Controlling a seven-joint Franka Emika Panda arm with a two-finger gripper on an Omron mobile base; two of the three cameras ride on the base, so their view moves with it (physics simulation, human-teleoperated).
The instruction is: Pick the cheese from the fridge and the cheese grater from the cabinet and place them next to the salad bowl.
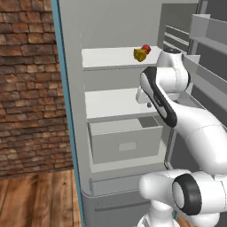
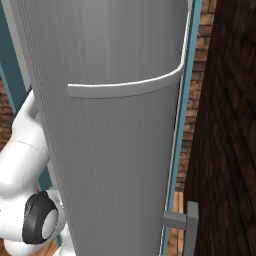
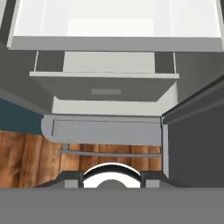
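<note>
Tool jaws sit open and empty, low inside the open fridge point(image 1: 71, 133) near its middle shelf point(image 1: 113, 104). Cheese point(image 1: 140, 55) rests on the upper shelf's right end, beside a red ball point(image 1: 146, 48); raise, keep the jaws open, then approach level.

Brick wall point(image 1: 26, 88) at left in left base view, red-brown bricks with dark joints, running down to floor. Wooden plank floor point(image 1: 40, 199) below it, warm brown boards. Small red ball point(image 1: 146, 48) on upper white shelf, toward its right end, touching yellow-orange wedge beside it. In right base view, dark brick wall point(image 2: 225, 115) at right, in shadow. In hand view, same wooden floor point(image 3: 26, 157) shows at lower left and under grey front panel.
</note>
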